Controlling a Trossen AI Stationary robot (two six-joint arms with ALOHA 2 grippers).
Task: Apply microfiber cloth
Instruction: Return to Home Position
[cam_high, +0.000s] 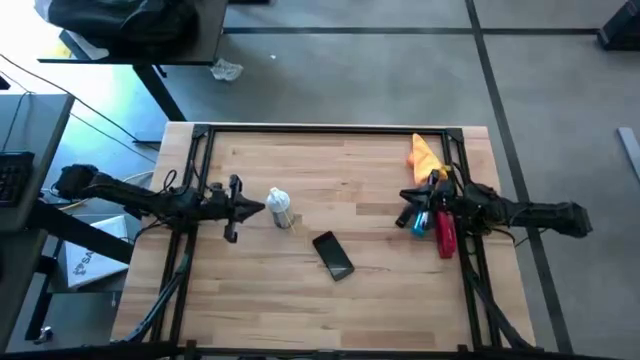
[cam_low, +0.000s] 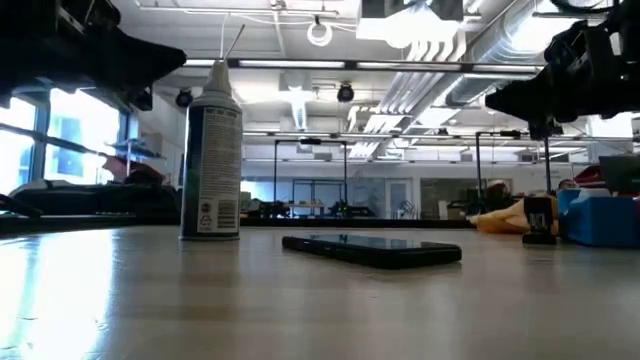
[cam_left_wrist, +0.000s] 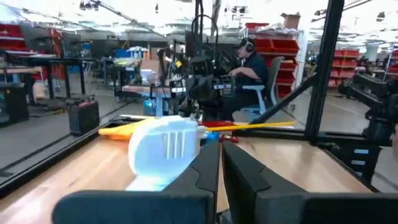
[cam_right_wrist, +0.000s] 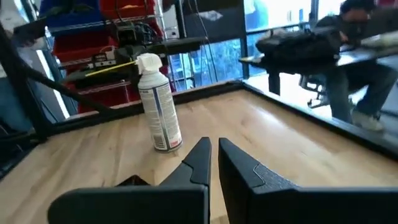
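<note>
1. Two grippers, both pinched to a slit and empty. The left gripper (cam_left_wrist: 219, 155) sits left of centre in the high view, just beside the spray bottle (cam_high: 279, 207); a careless swing could topple it.
2. The microfiber cloth (cam_high: 424, 154) lies at the table's (cam_high: 380, 290) upper-right edge, near the right gripper (cam_right_wrist: 213, 148); that arm could drag it off.
3. Open room lies around the phone (cam_high: 333, 254), lower centre.

microfiber cloth (cam_high: 424, 152) partly under right arm (cam_high: 520, 212), bottle (cam_low: 210, 150) label unreadable
</note>
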